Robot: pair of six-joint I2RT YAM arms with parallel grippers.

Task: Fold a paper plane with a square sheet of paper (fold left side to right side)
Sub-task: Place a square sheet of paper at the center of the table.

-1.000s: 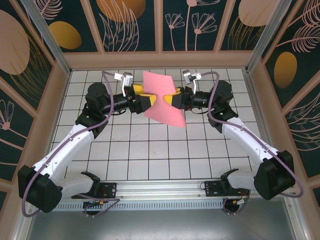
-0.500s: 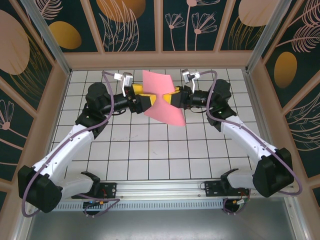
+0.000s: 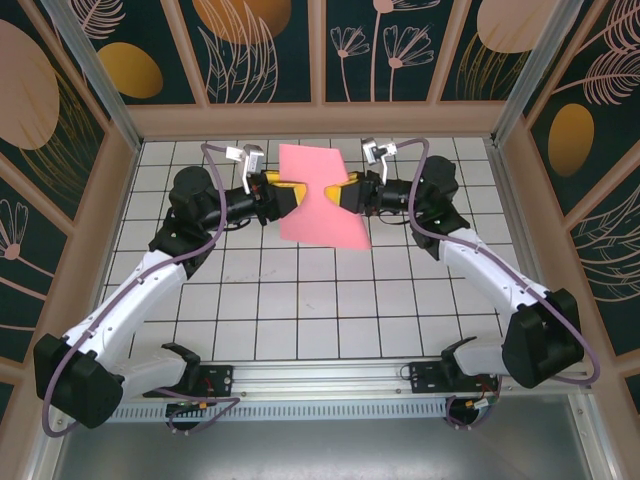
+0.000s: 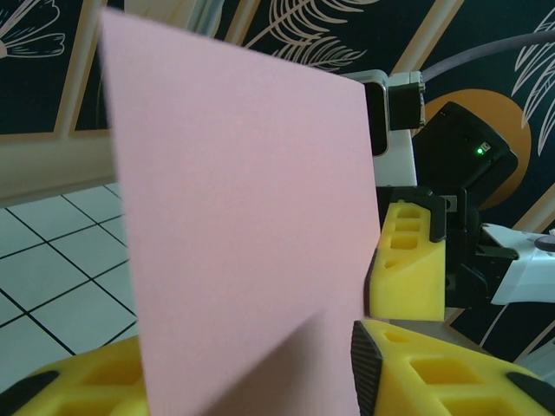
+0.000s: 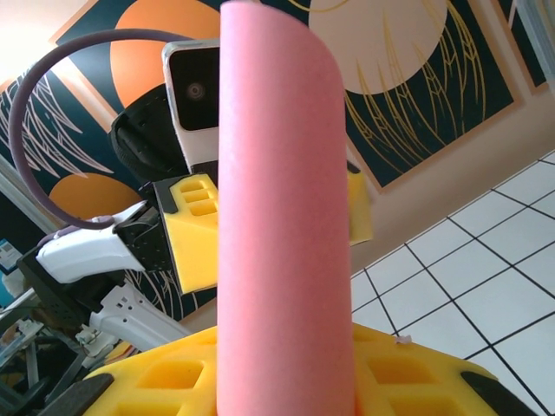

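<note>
Above the white grid table [image 3: 300, 300], your right gripper [image 3: 345, 194] was closed on the square sheet of paper [image 3: 322, 222], holding it upright in the air, while your left gripper [image 3: 288, 196] straddled its left edge, whether pinching I could not tell.

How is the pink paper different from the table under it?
The pink paper is plain; the table is white with black grid lines. The pink paper is up in the air, curved, between the left gripper and right gripper; the table lies flat below.
</note>
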